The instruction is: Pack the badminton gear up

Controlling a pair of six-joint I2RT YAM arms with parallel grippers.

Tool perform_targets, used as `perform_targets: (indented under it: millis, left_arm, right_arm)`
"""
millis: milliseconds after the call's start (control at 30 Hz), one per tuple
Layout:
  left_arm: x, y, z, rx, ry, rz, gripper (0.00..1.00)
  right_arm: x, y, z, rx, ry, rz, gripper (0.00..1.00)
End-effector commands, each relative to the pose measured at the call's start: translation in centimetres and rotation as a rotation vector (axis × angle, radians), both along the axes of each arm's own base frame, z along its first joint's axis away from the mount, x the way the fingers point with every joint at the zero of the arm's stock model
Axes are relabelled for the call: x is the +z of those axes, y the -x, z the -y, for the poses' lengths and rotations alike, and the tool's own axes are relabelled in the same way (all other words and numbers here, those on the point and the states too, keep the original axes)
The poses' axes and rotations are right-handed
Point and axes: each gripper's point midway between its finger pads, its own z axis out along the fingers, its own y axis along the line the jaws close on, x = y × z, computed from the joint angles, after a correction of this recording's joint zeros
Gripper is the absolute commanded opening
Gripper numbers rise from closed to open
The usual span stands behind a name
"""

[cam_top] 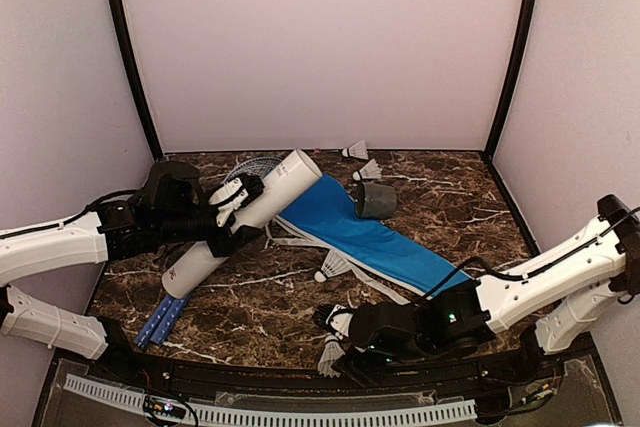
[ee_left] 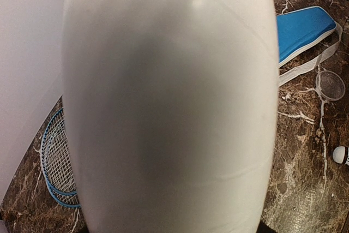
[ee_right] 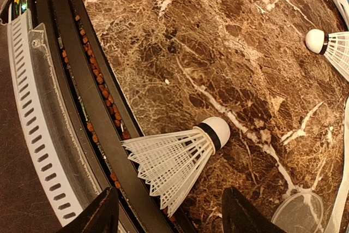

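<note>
Brown marble worktop (cam_top: 450,197), closed by plain pale walls on three sides, carries all the gear. At its near edge, touching the black rail (ee_right: 82,91) that borders it, lies one white shuttlecock (ee_right: 180,154). The right end effector (ee_right: 169,192) stands just behind it with its fingers (ee_right: 106,211) spread, one on each side of the feather skirt, and it pinches nothing. From this end effector the shuttlecock lies straight ahead. The feathers point toward the fingers and the cork points away and well to the right, so its long axis runs diagonally across the line of approach. I judge that the coming move is to close on the skirt, and the right arm is clearly the nearer one.

The left end effector (cam_top: 240,205) is pressed around the long white tube (cam_top: 285,182) near its middle. It holds the tube tilted, with the upper end toward the back wall and the lower end toward the near left. Whether the lower end rests on the worktop, I cannot tell.

The dark cap (cam_top: 375,200) stands apart at the edge of the blue bag (cam_top: 380,242), which lies diagonally in the middle. A second shuttlecock (cam_top: 333,265) lies beside the bag, and two other shuttlecocks (cam_top: 355,150) lie near the back wall. The rackets (cam_top: 165,319) lie under the tube, with their handles toward the near left.

No brand, label or writing can be read on anything.
</note>
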Motion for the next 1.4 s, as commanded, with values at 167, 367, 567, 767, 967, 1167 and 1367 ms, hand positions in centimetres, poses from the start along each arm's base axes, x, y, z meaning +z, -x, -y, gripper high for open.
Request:
perform_targets:
  millis: [167, 367, 567, 767, 967, 1167, 1367]
  left_arm:
    - [0.6, 0.1, 0.4, -0.018, 0.024, 0.024, 0.58]
    - [0.7, 0.1, 0.4, -0.017, 0.024, 0.027, 0.58]
    - [0.7, 0.1, 0.3, -0.016, 0.024, 0.028, 0.58]
    - [0.8, 0.1, 0.3, -0.016, 0.024, 0.031, 0.58]
    - [0.8, 0.1, 0.3, -0.016, 0.025, 0.031, 0.58]
    - [1.0, 0.2, 0.3, -0.016, 0.031, 0.035, 0.58]
    - [1.4, 0.9, 0.8, -0.061, 0.055, 0.025, 0.58]
  right_arm:
    - [-0.4, -0.9, -1.1, 0.017, 0.046, 0.101, 0.63]
    - [-0.8, -2.0, -0.8, -0.003, 0.076, 0.165, 0.56]
    - [-0.9, -2.8, -1.2, -0.035, 0.085, 0.207, 0.3]
    - [-0.4, -3.6, -1.3, -0.089, 0.066, 0.228, 0.05]
    - [0.3, -4.5, -0.6, -0.147, 0.052, 0.253, 0.0]
    - [2.9, -5.8, 0.1, -0.236, -0.052, 0.219, 0.0]
    - [5.1, -7.6, 1.5, -0.319, -0.19, 0.143, 0.0]
